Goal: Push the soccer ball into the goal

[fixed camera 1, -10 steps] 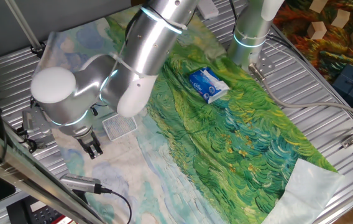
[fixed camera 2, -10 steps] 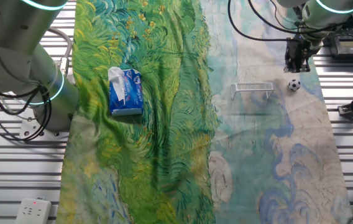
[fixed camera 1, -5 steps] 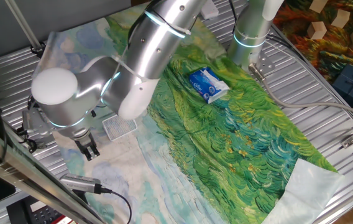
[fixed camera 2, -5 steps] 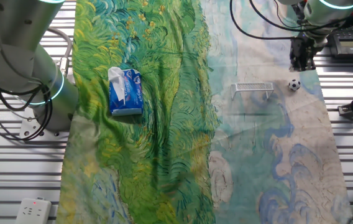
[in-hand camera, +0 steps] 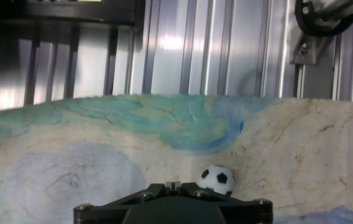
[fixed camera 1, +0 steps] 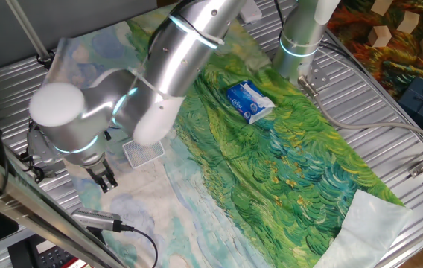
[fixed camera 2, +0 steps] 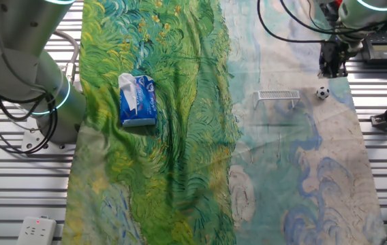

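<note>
The gripper (fixed camera 2: pixel 332 66), fingers pressed together, hangs just beside the soccer ball (fixed camera 2: pixel 323 92), right of the goal (fixed camera 2: pixel 279 96).

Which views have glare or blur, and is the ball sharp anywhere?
Hand view: strong glare on the metal slats, ball sharp, gripper body a dark out-of-focus mass at the bottom edge. One fixed view: arm close, bright highlights, ball hidden behind it. The other fixed view: even light, ball tiny but distinct beside the goal.
</note>
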